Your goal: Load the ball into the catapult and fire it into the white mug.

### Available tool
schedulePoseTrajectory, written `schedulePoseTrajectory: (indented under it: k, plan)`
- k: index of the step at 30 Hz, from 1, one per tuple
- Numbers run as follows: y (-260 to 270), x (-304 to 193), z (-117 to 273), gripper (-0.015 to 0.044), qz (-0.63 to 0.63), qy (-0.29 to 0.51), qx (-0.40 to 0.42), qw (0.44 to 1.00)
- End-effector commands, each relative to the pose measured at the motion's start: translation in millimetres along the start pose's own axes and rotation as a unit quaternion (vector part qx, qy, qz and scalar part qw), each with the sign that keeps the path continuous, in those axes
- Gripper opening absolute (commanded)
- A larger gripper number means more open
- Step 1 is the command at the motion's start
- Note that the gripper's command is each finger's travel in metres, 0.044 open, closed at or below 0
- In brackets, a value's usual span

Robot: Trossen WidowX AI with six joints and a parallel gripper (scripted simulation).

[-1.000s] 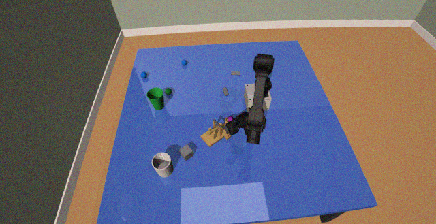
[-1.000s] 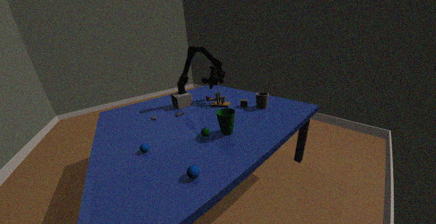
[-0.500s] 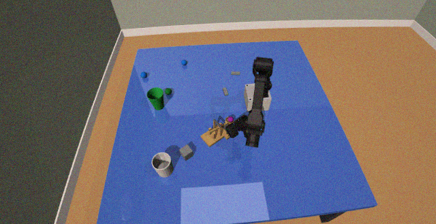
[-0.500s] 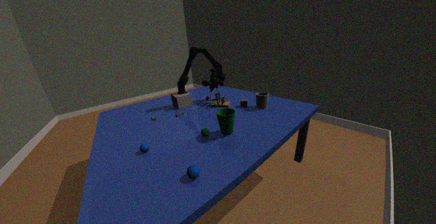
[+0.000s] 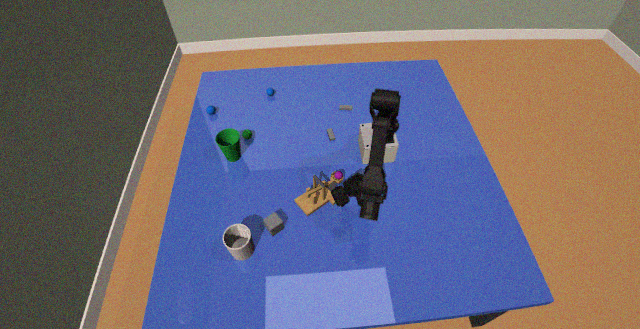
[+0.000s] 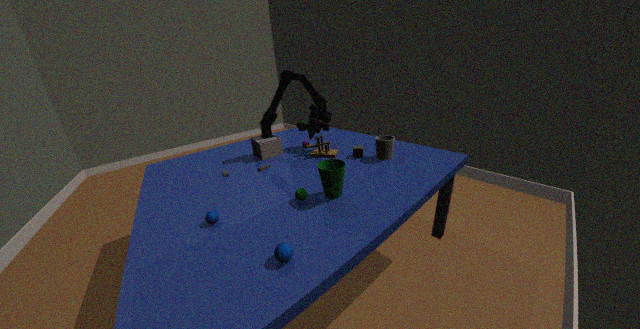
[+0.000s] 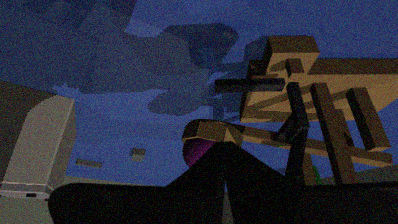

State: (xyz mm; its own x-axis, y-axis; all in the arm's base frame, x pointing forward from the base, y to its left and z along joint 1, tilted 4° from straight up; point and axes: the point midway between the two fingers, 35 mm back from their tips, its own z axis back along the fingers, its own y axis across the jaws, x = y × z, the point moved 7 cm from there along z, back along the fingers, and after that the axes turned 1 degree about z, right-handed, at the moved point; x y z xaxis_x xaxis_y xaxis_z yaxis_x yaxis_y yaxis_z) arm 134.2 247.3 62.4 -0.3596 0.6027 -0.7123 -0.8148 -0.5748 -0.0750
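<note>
The magenta ball (image 5: 338,175) (image 6: 306,144) (image 7: 196,151) sits in the cup at the end of the wooden catapult's arm. The catapult (image 5: 308,205) (image 6: 327,154) (image 7: 370,82) stands on the blue table, its base end towards the white mug. The white mug (image 5: 242,250) (image 6: 385,149) stands upright beyond a grey block (image 5: 273,224) (image 6: 358,152). My gripper (image 6: 311,134) (image 7: 223,149) is shut and empty, above the catapult's cup end. In the wrist view its fingertips overlap the cup and hide part of the ball; whether they touch cannot be told.
A green cup (image 5: 230,146) (image 6: 331,179) stands beside a green ball (image 5: 247,134) (image 6: 301,194). Two blue balls (image 5: 270,91) (image 5: 211,110) lie farther off. A pale box (image 5: 365,155) (image 6: 267,148) (image 7: 40,140) stands beneath the arm, near two small blocks (image 5: 346,107) (image 5: 331,134).
</note>
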Motion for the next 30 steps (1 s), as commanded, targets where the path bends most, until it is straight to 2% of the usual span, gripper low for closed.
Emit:
schedulePoseTrajectory:
  k: [1, 30]
  plan:
    - [0.5, 5.0, -6.3, 0.0, 0.002, 0.002, -0.001, 1.0]
    - [4.4, 41.8, -50.2, 0.0, 0.002, 0.002, 0.0, 1.0]
